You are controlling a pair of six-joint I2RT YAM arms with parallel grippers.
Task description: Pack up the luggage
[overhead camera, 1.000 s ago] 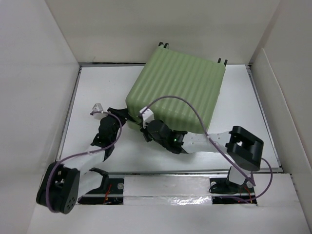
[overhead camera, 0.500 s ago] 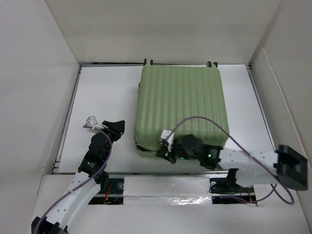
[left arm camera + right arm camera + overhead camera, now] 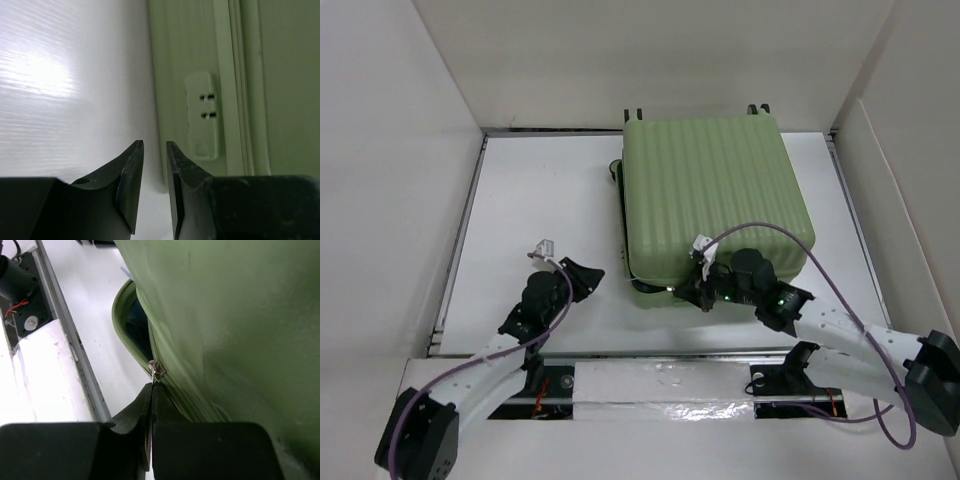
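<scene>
Luggage (image 3: 715, 190) near edge: right hand (image 3: 151, 392) pinches zipper (image 3: 156, 368).

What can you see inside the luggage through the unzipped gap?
Only dark shadow shows inside the luggage past the open zipper, plus a pale blue sliver. The green shell covers any contents.
</scene>
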